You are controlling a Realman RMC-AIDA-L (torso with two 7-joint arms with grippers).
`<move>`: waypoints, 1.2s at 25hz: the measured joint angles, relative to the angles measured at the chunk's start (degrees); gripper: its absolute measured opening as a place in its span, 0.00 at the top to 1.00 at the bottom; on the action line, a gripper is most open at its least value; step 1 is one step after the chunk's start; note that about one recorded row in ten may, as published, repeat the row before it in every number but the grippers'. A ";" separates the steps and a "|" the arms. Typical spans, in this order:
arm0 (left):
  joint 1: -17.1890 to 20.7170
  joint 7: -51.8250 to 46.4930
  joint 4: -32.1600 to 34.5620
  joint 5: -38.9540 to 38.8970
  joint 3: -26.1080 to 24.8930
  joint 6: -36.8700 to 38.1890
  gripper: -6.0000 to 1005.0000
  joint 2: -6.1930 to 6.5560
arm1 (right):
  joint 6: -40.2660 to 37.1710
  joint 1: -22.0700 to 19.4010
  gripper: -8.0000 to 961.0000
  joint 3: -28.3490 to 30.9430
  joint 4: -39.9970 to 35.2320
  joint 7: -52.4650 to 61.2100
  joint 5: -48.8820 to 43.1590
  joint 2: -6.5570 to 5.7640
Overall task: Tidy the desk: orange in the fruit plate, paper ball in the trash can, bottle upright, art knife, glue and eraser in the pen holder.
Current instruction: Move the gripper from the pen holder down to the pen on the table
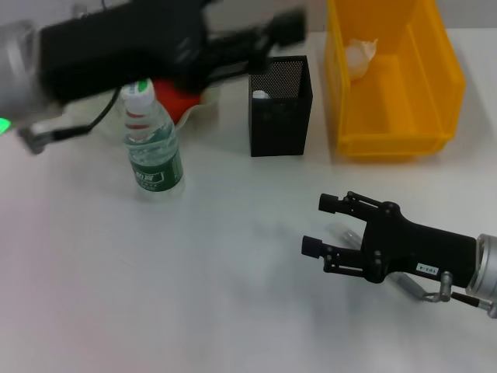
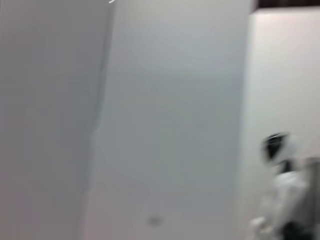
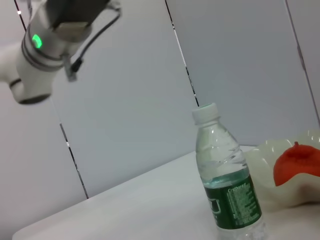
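The water bottle [image 1: 154,148] stands upright at the left; it also shows in the right wrist view [image 3: 227,187]. The orange [image 1: 180,99] lies in the white fruit plate [image 1: 205,110], also seen in the right wrist view as the orange [image 3: 297,162] in the plate [image 3: 267,160]. The black mesh pen holder [image 1: 281,116] holds something white. The paper ball [image 1: 361,54] lies in the yellow bin [image 1: 388,144]. My left gripper [image 1: 281,33] is blurred, raised high. My right gripper [image 1: 318,225] is open and empty, low over the table at the front right.
A faint clear object [image 1: 342,231] lies on the table by my right gripper's fingers; I cannot tell what it is. My left arm [image 3: 50,40] shows high up in the right wrist view. The left wrist view shows a blurred wall and a white and black object at the lower right.
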 joint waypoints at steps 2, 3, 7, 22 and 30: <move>-1.37 2.54 -4.80 -1.12 -3.69 7.52 0.25 0.06 | -0.01 -0.09 0.13 -0.03 -0.03 0.00 0.00 0.00; -2.51 4.86 -8.88 -0.89 -6.36 13.45 0.25 0.25 | -0.30 -0.22 0.13 -0.01 -0.09 -0.01 0.00 -0.04; -3.81 13.75 -17.24 6.07 -11.44 25.29 0.25 0.92 | -1.44 -0.41 0.13 0.12 -0.38 -0.02 -0.01 -0.17; -0.23 23.32 -22.48 23.83 -17.93 24.24 0.24 0.05 | -6.90 -3.01 0.13 0.23 -4.39 0.18 -0.09 -0.34; -0.98 24.51 -26.81 24.43 -17.48 23.93 0.19 0.21 | -16.81 -4.43 0.13 4.80 -21.01 16.63 -0.02 -0.36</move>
